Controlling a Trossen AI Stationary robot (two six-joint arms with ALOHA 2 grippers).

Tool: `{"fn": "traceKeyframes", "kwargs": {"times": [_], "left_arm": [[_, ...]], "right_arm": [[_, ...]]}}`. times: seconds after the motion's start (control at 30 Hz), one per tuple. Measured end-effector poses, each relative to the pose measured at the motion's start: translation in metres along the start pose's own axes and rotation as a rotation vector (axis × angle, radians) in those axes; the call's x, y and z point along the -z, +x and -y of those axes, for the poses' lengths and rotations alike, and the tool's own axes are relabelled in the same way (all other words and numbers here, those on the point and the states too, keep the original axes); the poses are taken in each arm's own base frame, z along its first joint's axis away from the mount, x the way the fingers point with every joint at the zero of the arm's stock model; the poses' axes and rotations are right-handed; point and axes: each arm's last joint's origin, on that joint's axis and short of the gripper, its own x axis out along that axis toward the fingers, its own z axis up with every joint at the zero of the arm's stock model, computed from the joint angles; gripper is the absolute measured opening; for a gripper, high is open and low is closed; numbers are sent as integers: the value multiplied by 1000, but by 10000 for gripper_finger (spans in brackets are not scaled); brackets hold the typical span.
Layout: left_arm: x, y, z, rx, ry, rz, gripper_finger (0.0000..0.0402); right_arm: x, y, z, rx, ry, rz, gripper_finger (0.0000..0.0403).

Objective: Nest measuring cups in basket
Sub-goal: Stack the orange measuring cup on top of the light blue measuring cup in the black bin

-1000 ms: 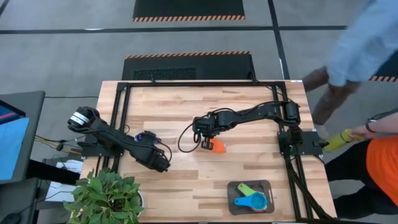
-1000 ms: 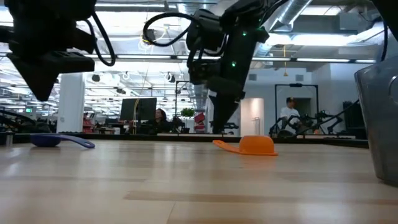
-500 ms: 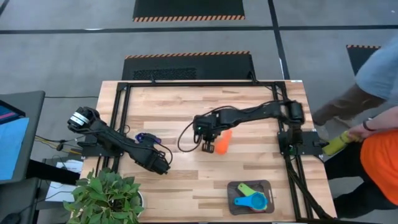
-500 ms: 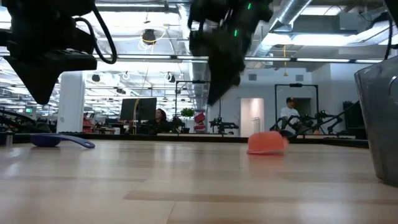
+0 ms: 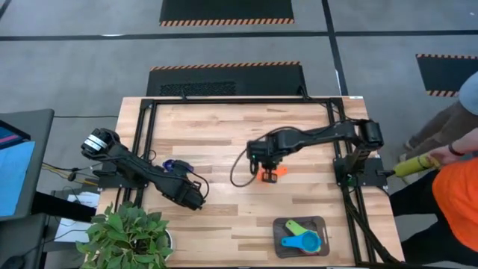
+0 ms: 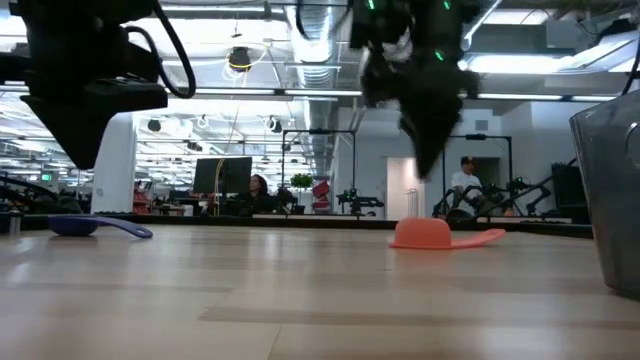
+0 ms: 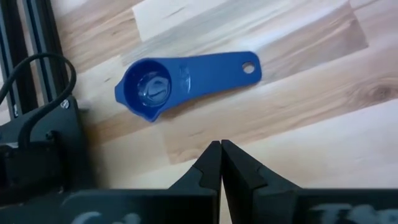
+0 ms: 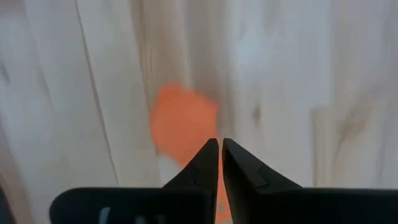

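An orange measuring cup (image 5: 272, 175) lies mouth down on the table's middle right, its flat handle (image 6: 480, 238) resting on the wood. My right gripper (image 6: 428, 168) hangs above it, pointing down and clear of it, fingertips (image 8: 219, 149) only a slit apart. A blue cup (image 7: 149, 90) lies mouth up at the left, handle flat on the table. My left gripper (image 7: 220, 152) hovers shut just short of it, touching nothing. The dark grey basket (image 5: 278, 227) at the near right holds green, blue and other cups.
A potted plant (image 5: 127, 235) stands at the near left corner. A person (image 5: 455, 194) in orange holds a yellow thing (image 5: 414, 163) beside the table's right edge. Black frame rails (image 5: 146, 142) run along the table's sides. Bare wood lies between the two arms.
My right gripper has risen and gone toward the table's right edge. The orange cup has slid a little toward the right edge and spun about half a turn, staying mouth down; its handle now points the opposite way. A person at the far right has stepped back.
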Motion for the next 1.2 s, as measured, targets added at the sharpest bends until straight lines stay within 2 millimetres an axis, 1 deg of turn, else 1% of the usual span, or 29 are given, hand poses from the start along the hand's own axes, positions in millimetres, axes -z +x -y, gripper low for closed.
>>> {"fn": "traceKeyframes", "kwargs": {"times": [0.07,0.1,0.27,0.33,0.43,0.53,0.7,0.8,0.87,1.0,1.2], "left_arm": [[0,0,0,2,0,10,0],[0,0,0,2,0,13,0],[-1,0,0,5,10,23,0],[-1,0,0,6,9,24,0],[-1,0,1,8,1,26,0],[-1,0,1,16,-5,24,0],[0,0,3,31,-13,24,0],[-1,0,3,33,-14,30,0],[-1,0,3,35,-14,43,0],[-1,0,3,37,-15,49,0],[-1,0,5,58,-23,47,0]], "right_arm": [[9,10,-5,-5,-19,-62,58],[10,11,-6,-4,-24,-67,62],[11,3,-9,-14,-37,-40,83],[14,3,-9,-24,-42,-67,97],[17,5,-8,-25,-61,-114,126],[22,12,-8,-24,-63,-154,161],[39,28,-6,-13,-70,-242,219],[46,34,-2,14,-65,-277,242],[49,38,1,38,-69,-281,249],[52,43,5,44,-72,-288,250],[42,45,4,27,-177,-186,250]]}}
